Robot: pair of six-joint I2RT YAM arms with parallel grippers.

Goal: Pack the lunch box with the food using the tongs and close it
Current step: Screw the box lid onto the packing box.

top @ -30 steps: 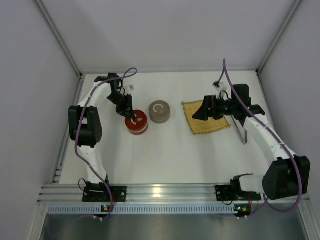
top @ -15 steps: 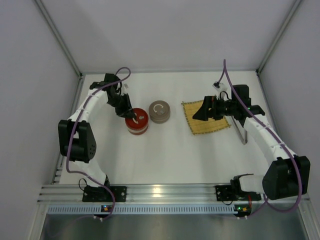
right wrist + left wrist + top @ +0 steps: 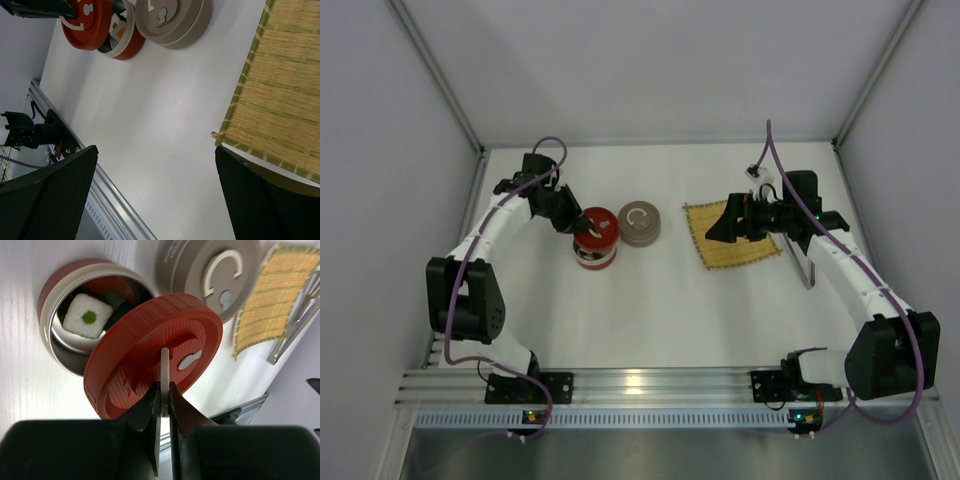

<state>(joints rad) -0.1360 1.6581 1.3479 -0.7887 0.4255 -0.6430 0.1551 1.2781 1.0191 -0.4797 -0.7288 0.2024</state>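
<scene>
The lunch box (image 3: 64, 278) sat open left of centre, at least 2 sushi pieces (image 3: 87, 316) visible inside. Its red lid (image 3: 145, 335) hung tilted over the rim - the left gripper (image 3: 163, 390) pinched the lid's white handle, arm bent in from the rear left. The right gripper (image 3: 726, 222) hovered over the bamboo mat (image 3: 720, 256), jaws spread wide - the tongs (image 3: 804, 262) lay beside it.

One red round lunch box (image 3: 592, 258) stands left of centre, with one red lid (image 3: 155, 352). Just right of it is one grey-brown round container (image 3: 639, 224). At least two sushi pieces show in the box: one green-centred piece (image 3: 89, 316) and one dark-wrapped piece (image 3: 120, 311). Any others are hidden. To the right are one bamboo mat (image 3: 735, 240) and one pair of tongs (image 3: 804, 262). There are two grippers: left gripper (image 3: 164, 390), right gripper (image 3: 155, 150).
</scene>
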